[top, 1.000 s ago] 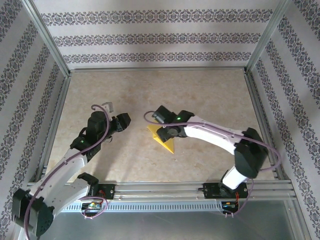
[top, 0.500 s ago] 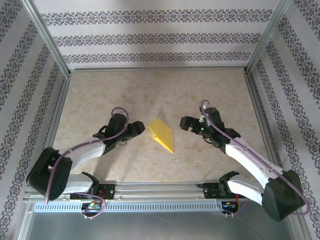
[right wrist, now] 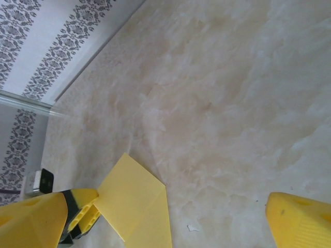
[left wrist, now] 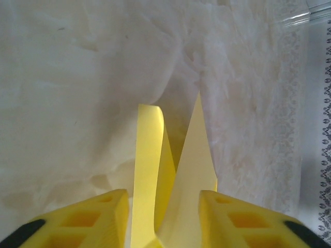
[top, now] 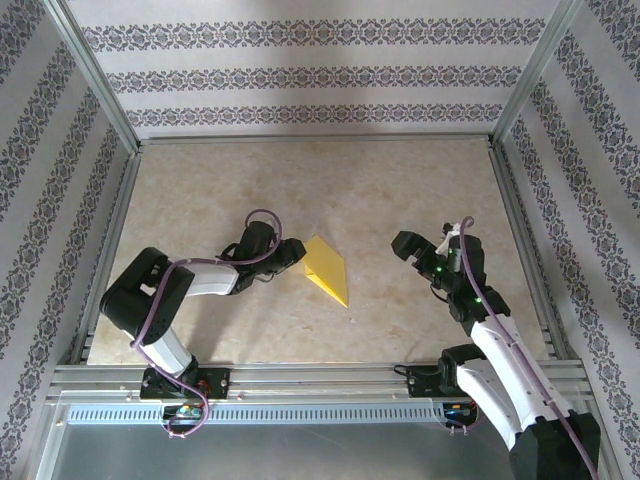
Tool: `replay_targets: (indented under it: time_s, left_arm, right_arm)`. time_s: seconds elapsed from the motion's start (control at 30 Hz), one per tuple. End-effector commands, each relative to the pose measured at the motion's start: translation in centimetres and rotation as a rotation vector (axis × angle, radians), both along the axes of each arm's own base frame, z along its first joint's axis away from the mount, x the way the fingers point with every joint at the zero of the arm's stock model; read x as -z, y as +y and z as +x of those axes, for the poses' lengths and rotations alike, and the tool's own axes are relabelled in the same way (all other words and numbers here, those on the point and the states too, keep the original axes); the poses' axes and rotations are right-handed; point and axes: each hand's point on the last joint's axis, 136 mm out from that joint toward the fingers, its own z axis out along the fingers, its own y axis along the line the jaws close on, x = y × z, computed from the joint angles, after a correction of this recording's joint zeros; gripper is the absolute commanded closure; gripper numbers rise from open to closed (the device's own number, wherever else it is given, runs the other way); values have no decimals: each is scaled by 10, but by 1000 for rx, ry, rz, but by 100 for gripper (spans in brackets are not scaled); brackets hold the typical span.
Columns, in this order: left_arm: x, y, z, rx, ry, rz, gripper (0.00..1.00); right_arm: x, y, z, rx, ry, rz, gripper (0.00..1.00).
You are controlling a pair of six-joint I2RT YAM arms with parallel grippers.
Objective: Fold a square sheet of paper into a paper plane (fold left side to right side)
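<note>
The left claw has slid up to the left edge of the paper, and the right claw has drawn farther off to the paper's right. The paper has stayed put on the table. It is bright yellow and folded to a pointed wedge. Two flaps stand between the left claw's half-closed fingers; I cannot tell whether they pinch it. The right claw gapes wide and holds nothing. One paper, two claws.
</note>
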Motion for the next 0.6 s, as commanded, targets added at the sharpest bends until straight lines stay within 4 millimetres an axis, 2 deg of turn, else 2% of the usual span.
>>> replay_targets:
  time_s: [0.0, 0.13, 0.23, 0.37, 0.57]
  left_arm:
    - [-14, -16, 12, 17, -60, -58, 69]
    - [-11, -15, 14, 22, -60, -36, 86]
    - [-21, -15, 11, 55, -102, -24, 100]
    - [-50, -16, 0, 168, -199, -16, 100]
    - [-108, -22, -39, 436, -408, -108, 100]
  right_arm:
    - [2, 4, -5, -25, 8, 31, 2]
    - [3, 6, -6, -44, 8, 35, 2]
    - [2, 12, -6, -93, 5, 36, 2]
    - [-6, 34, -7, -243, -25, 65, 5]
    - [-20, 76, -14, -551, -67, 138, 8]
